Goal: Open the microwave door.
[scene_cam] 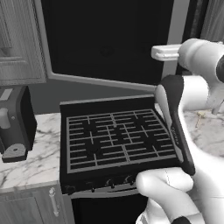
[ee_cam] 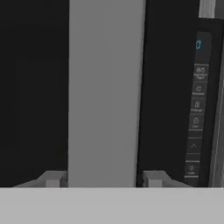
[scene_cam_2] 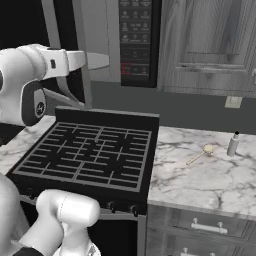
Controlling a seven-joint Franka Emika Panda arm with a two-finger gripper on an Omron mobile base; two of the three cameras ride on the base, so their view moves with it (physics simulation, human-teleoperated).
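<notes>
The microwave door (scene_cam: 105, 39) is a wide black glass panel in a grey frame, above the stove. Its vertical grey bar handle (ee_cam: 105, 87) runs up the middle of the hand view, with black glass on both sides. My gripper (ee_cam: 103, 179) stands open with one fingertip on each side of the handle, close to its edges. From the base views the gripper (scene_cam: 162, 52) (scene_cam_2: 97, 61) reaches level at the door's handle side. The dark button panel (scene_cam_2: 136, 40) (ee_cam: 197, 109) sits just right of the handle. The door is ajar.
A black gas stove (scene_cam: 113, 135) (scene_cam_2: 90, 150) lies under the arm. A black coffee machine stands on the marble counter to the left. To the right lie a wooden spoon (scene_cam_2: 200, 154) and a small bottle (scene_cam_2: 233, 144), below grey wall cabinets (scene_cam_2: 210, 40).
</notes>
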